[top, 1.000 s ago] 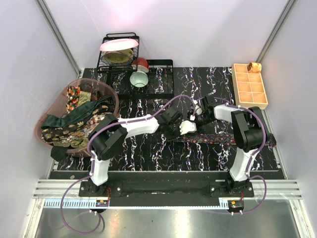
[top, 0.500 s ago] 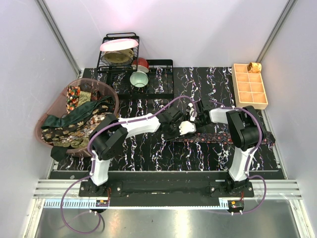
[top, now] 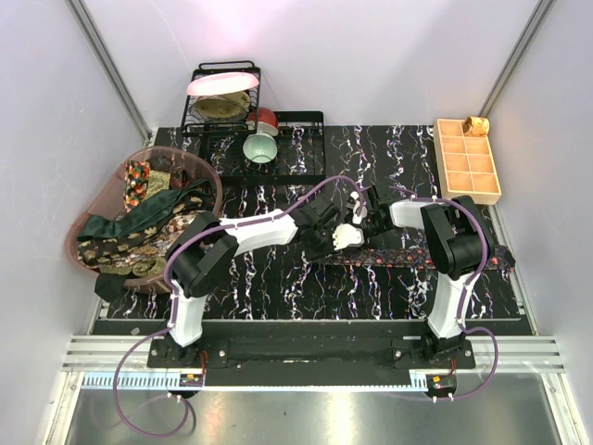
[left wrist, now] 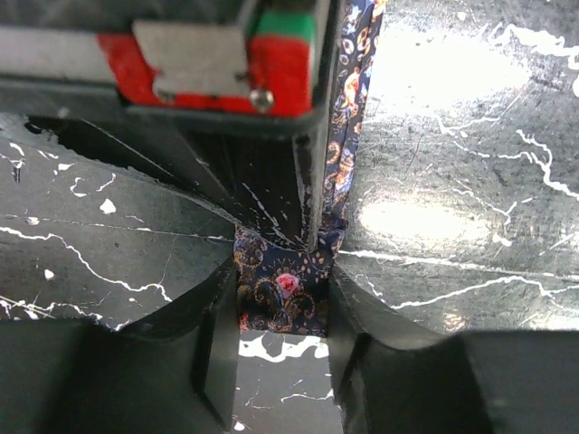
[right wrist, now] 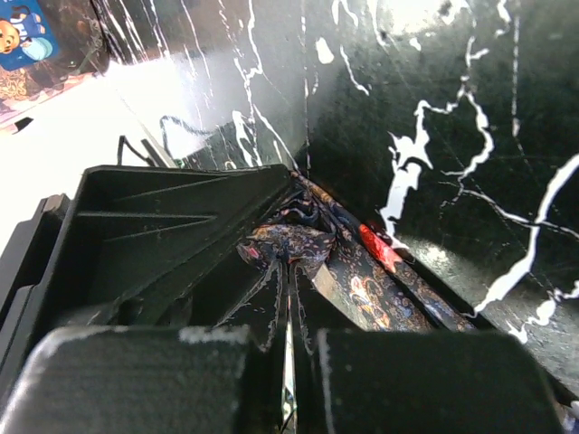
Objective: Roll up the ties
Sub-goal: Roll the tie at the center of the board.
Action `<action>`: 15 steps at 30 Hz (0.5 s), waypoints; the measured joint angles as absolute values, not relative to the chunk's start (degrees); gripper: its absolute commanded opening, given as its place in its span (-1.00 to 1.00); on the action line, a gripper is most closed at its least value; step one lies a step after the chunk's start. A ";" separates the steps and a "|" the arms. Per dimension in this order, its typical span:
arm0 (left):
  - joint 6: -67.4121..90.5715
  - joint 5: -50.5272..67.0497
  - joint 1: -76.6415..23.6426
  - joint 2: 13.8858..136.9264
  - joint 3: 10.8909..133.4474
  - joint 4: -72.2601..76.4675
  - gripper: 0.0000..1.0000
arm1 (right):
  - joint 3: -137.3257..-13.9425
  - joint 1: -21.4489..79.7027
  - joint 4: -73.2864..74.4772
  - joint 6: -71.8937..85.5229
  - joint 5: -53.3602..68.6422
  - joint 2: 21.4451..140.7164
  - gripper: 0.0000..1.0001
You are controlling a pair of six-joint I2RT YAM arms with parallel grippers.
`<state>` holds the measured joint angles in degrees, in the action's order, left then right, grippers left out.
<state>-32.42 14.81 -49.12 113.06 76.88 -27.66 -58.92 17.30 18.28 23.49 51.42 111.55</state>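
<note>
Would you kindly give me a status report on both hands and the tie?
Left hand part open around the tie end. Right hand shut, pinching the same end. Rest lies flat on the table. Hands tip to tip, crowding each other.

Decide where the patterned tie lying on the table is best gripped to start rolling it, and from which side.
Grip the tie at its end nearest the table's middle, coming from above, pinching across its width. It lies flat and stretched sideways on the table, so probably only an end offers a free edge to lift and curl.
</note>
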 measured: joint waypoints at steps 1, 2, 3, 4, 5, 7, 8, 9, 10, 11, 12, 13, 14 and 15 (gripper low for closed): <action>-32.51 15.22 -48.95 113.10 76.88 -27.68 -0.29 | -59.02 17.30 18.35 23.33 51.42 111.55 -1.00; -32.60 15.62 -48.86 113.10 76.88 -27.70 -0.19 | -59.16 17.30 18.39 23.22 51.42 111.55 -1.00; -32.58 15.79 -48.75 113.10 76.88 -27.66 -0.02 | -59.27 17.30 18.55 23.14 51.31 111.55 -1.00; -32.67 15.86 -48.73 113.12 76.88 -27.64 0.02 | -59.31 17.30 18.68 23.07 51.24 111.55 -1.00; -32.73 15.86 -48.69 113.12 76.88 -27.64 0.05 | -59.35 17.30 18.87 22.94 51.09 111.55 -1.00; -32.73 16.08 -48.51 113.12 76.49 -27.66 0.13 | -59.35 17.26 19.44 22.81 50.09 111.55 -1.00; -32.67 16.14 -48.29 113.10 76.36 -27.42 0.13 | -59.35 17.23 19.68 22.72 49.65 111.55 -1.00; -32.69 16.25 -48.12 113.10 76.36 -27.31 0.14 | -59.35 17.23 19.90 22.68 49.04 111.53 -1.00; -32.53 16.36 -47.92 113.10 76.31 -27.16 0.15 | -59.35 17.23 20.16 22.59 48.69 111.53 -1.00; -32.49 16.64 -47.72 113.08 76.23 -27.00 0.15 | -59.35 17.21 20.51 22.48 48.25 111.53 -1.00; -32.45 16.91 -47.57 113.06 76.12 -26.85 0.16 | -59.35 17.21 20.88 22.33 47.66 111.53 -1.00; -32.38 17.15 -47.42 113.01 76.03 -26.76 0.18 | -59.35 17.21 21.17 22.24 47.29 111.53 -1.00; -32.27 17.39 -47.33 113.01 76.03 -26.72 0.21 | -59.35 17.19 21.34 22.15 46.96 111.53 -1.00; -32.16 17.61 -47.22 113.01 76.03 -26.65 0.24 | -59.37 17.21 21.56 22.06 46.59 111.53 -1.00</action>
<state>-32.16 17.61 -47.22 113.01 76.03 -26.65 -59.37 17.21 21.56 22.06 46.59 111.53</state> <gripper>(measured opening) 0.584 0.010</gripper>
